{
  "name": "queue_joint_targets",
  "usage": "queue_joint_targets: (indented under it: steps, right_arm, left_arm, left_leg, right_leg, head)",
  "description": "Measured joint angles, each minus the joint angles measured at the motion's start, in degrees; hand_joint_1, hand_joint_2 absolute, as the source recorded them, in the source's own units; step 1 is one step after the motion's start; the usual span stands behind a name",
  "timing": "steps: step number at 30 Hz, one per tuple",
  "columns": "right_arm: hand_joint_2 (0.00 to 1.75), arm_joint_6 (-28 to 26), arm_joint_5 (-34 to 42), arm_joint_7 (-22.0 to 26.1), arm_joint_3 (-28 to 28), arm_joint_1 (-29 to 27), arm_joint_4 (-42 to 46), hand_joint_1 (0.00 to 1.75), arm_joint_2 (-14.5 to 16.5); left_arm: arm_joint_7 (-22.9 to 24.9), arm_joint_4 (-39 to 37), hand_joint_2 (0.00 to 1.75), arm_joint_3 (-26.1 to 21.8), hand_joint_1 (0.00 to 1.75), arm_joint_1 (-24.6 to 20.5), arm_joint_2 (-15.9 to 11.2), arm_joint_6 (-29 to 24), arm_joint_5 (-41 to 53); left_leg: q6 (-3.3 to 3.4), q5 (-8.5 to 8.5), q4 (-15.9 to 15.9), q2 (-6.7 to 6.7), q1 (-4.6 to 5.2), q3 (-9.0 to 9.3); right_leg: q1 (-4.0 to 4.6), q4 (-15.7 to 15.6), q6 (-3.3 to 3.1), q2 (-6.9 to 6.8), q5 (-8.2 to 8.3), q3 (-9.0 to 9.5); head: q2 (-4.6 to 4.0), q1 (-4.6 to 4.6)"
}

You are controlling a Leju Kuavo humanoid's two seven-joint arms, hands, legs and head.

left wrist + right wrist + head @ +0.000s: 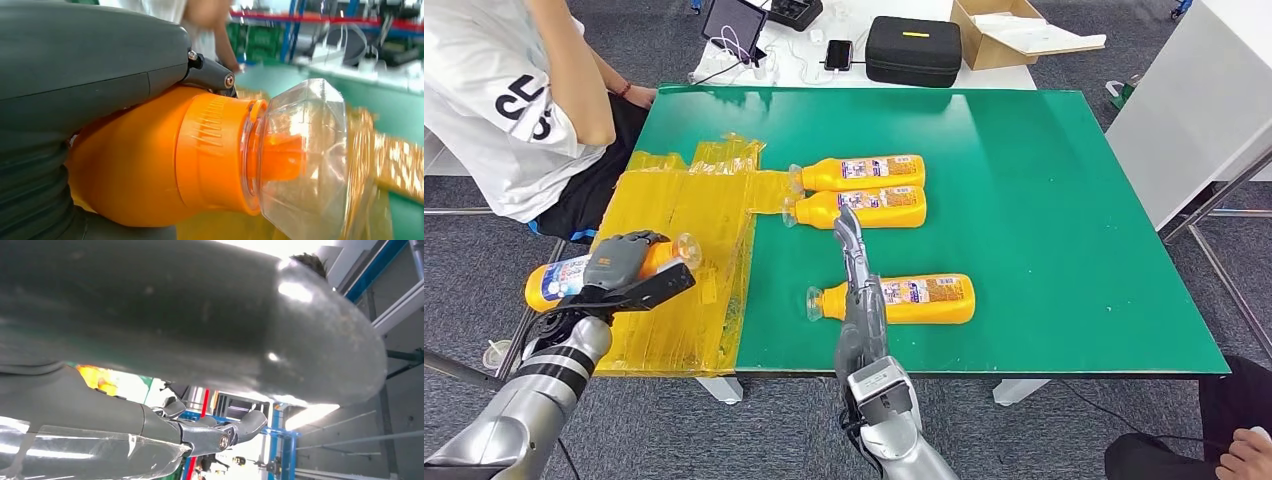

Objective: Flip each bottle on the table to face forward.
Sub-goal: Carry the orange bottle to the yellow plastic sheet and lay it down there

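My left hand (620, 262) grips an orange bottle (559, 280) with a clear cap (687, 247), held on its side over the yellow sheet (686, 270) at the table's left front. The left wrist view shows that bottle's (150, 165) orange neck and clear cap (305, 150) sticking out past my hand (85, 65). Three more orange bottles lie on the green table (1044, 200): two side by side in the middle (864, 172) (864, 207), one nearer the front (914, 298). My right hand (856, 270) stands with fingers stretched out, holding nothing, over the front bottle's neck end.
A person in a white shirt (504, 100) sits at the table's left rear corner. Behind the green table lie a black case (914, 50), a cardboard box (1014, 30), a tablet (732, 25) and a phone (838, 53). A white cabinet (1194, 100) stands on the right.
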State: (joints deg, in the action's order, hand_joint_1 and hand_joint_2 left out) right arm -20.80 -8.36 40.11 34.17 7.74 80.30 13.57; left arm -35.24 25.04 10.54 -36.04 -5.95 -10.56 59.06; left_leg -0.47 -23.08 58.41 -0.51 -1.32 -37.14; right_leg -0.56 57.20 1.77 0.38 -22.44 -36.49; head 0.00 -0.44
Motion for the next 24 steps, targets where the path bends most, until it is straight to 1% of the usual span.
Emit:
queue_joint_targets:
  steps: [3, 9, 23, 24]
  right_arm:
    - [0.00, 0.85, 0.16, 0.00, -0.07, 0.02, -0.64, 0.00, 0.14]
    - [0.00, 2.59, 0.43, 0.00, -0.31, 0.05, -2.23, 0.00, 0.75]
    - [0.00, 3.02, 0.57, 0.00, -1.10, 0.12, -4.20, 0.00, 1.49]
    - [0.00, 3.11, 0.58, 0.00, -1.14, 0.13, -4.31, 0.00, 1.52]
  left_arm:
    - [-0.92, -0.55, 1.75, 0.09, 1.75, 0.78, -0.14, 1.13, 0.35]
    - [-1.13, -1.09, 1.75, 1.35, 1.75, 1.92, 0.14, 0.72, 3.53]
    - [-1.43, -1.56, 1.75, 3.20, 1.75, 2.12, 0.35, 0.48, 4.23]
    - [-1.76, -1.56, 1.75, 3.36, 1.67, 2.17, 0.42, 0.44, 4.45]
  left_leg:
    - [0.00, 0.00, 0.00, 0.00, 0.00, 0.00]
    - [-0.01, 0.00, 0.00, 0.00, 0.00, 0.00]
    - [0.00, 0.00, 0.00, -0.03, 0.00, 0.01]
    - [0.00, 0.00, 0.00, -0.03, 0.00, 0.01]
  right_leg:
    - [0.00, 0.00, 0.00, 0.00, 0.00, -0.01]
    - [0.00, 0.00, 0.00, 0.00, 0.00, -0.03]
    - [0.00, 0.00, 0.00, 0.00, 0.00, 0.01]
    - [0.00, 0.00, 0.00, -0.01, 0.00, 0.01]
  head:
    - [0.01, 0.00]
    - [0.00, 0.00]
    - [0.01, 0.00]
    - [0.01, 0.00]
